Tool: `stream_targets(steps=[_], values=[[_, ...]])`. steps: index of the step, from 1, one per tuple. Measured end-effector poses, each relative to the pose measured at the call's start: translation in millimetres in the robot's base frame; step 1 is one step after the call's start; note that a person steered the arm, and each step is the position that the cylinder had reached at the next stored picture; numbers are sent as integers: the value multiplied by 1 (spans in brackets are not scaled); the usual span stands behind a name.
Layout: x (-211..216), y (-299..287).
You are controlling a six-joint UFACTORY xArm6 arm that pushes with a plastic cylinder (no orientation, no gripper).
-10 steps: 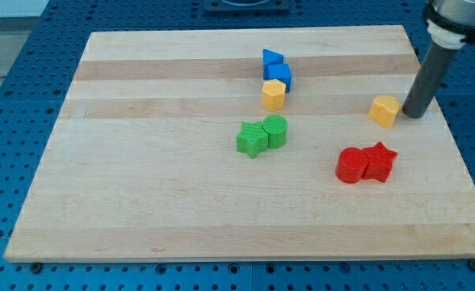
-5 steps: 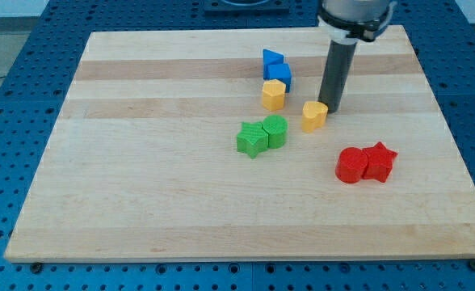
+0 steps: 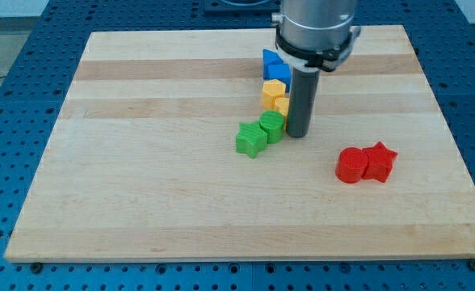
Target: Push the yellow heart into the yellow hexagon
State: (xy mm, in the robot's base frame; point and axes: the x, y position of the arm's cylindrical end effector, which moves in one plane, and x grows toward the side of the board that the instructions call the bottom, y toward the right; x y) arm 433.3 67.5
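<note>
The yellow hexagon (image 3: pixel 272 90) sits near the board's middle top, just below two blue blocks. The yellow heart (image 3: pixel 282 106) is pressed against the hexagon's lower right side and is partly hidden by my rod. My tip (image 3: pixel 296 133) rests on the board just right of and below the heart, touching or nearly touching it, and right next to the green cylinder (image 3: pixel 273 127).
A blue triangle (image 3: pixel 271 58) and a blue cube (image 3: pixel 278 72) stand above the hexagon. A green star (image 3: pixel 251 139) touches the green cylinder's left. A red cylinder (image 3: pixel 351 165) and a red star (image 3: pixel 379 161) sit together at the right. The wooden board (image 3: pixel 140 162) lies on a blue perforated table.
My tip has swept from the board's right side to the left, pushing the yellow heart with it until the heart met the yellow hexagon. The green cylinder has been nudged slightly; the other blocks have hardly moved.
</note>
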Motion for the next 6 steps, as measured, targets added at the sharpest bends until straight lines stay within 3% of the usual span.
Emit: stream_targets(steps=[2,4,6], values=[[0,-2],[87,9],[92,-91]])
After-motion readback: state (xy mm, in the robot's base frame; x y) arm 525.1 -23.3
